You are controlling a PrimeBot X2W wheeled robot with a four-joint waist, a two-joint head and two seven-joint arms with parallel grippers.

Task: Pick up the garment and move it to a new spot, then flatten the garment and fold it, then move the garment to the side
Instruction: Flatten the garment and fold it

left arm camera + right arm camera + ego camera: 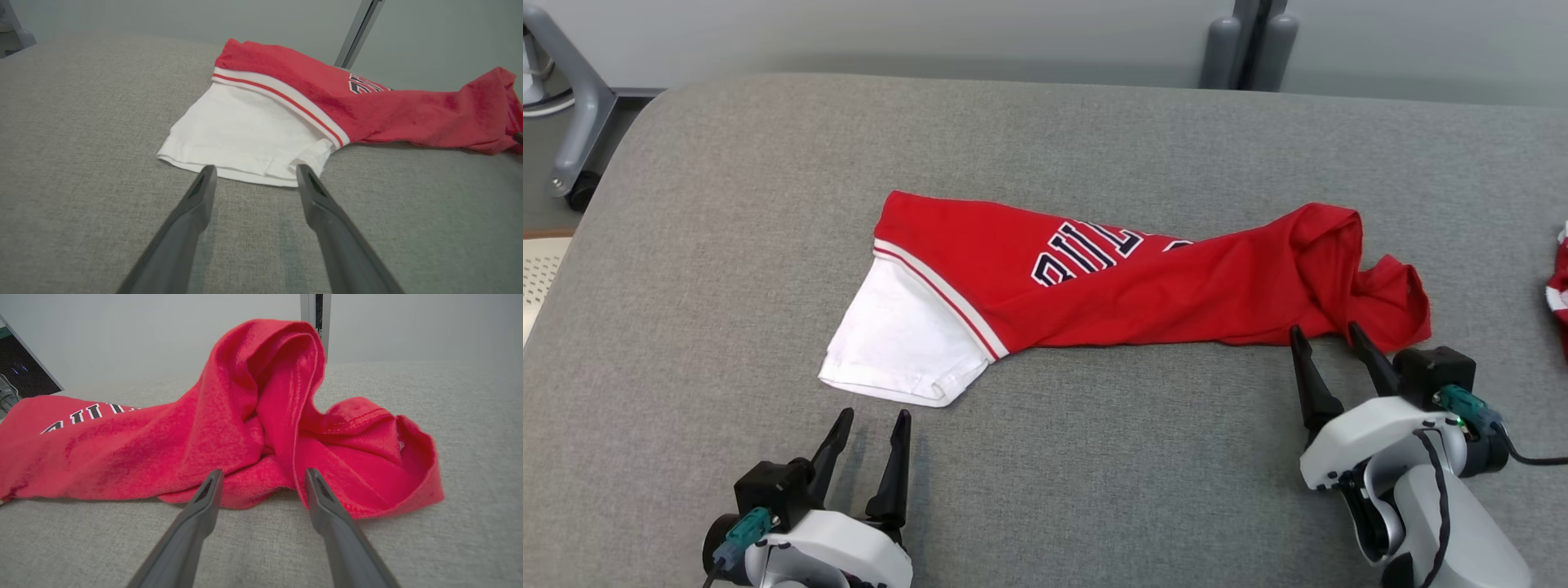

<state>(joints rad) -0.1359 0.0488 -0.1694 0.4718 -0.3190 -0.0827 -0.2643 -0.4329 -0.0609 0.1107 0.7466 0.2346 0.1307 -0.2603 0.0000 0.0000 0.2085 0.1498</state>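
Head view: the right hand sits toward 4 o'clock, its two dark fingers spread wide and holding nothing. The fingertips reach the near edge of a red garment, at its bunched, rumpled end. Whether they touch the cloth cannot be told. In the right wrist view that end rises in a loose hump at 12 o'clock from the fingers, with a hemmed opening curling out toward 2 o'clock.

The left hand rests toward 7 o'clock, also wide open and empty. Its tips stop just short of the garment's white sleeve, which lies flat at 12 o'clock from it.

Between the two hands the garment stretches across the middle of the grey table. It is twisted along its length, and dark lettering is partly wrapped into the twist. A scrap of another red cloth shows at the 3 o'clock edge.

Judging by this, the task is early. Neither hand holds the garment, and whether it already lies in its new spot cannot be told. It is not yet flattened or folded, and moving it to the side comes after that.
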